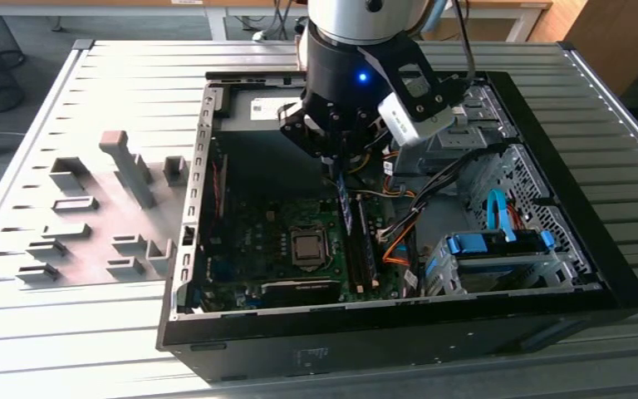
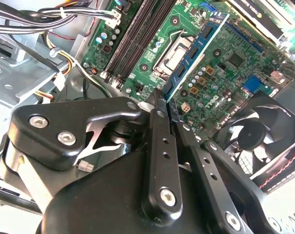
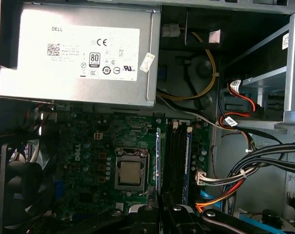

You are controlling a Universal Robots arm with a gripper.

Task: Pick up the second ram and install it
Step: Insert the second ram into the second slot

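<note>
hanging over the open computer case [image 1: 585, 287], the gripper [image 1: 339, 160] sits just above the motherboard [image 1: 263, 241], its two black fingers [image 2: 159, 146] drawn close together on the thin top edge of the second ram [image 1: 344, 199]; in the exterior view the blue stick hangs upright and edge-on below the fingertips, its lower end near the memory slots [image 1: 361, 258] that run beside the processor socket [image 1: 308, 247]; in the second wrist view the stick [image 2: 196, 48] stretches away from the fingertips over the green board, with dark chips along its blue face; in the first wrist view it shows as a thin blue line [image 3: 157, 161] standing between the processor socket [image 3: 130, 170] and the black memory slots [image 3: 175, 161], and another blue stick [image 3: 188, 163] stands at the far side of those slots; whether the held stick's lower edge touches a slot i cannot tell; the silver power supply [image 3: 79, 53] lies beyond the board, and a black fan [image 2: 252, 139] sits at the board's corner; bundled cables [image 3: 257, 163] run past the slots toward the drive bay, where a bright blue drive bracket [image 1: 497, 243] rests; the case lies on a ribbed metal table [image 1: 97, 349]; on the exterior view's left, grey fixture blocks [image 1: 130, 170] stand on the table, well apart from the gripper
</note>
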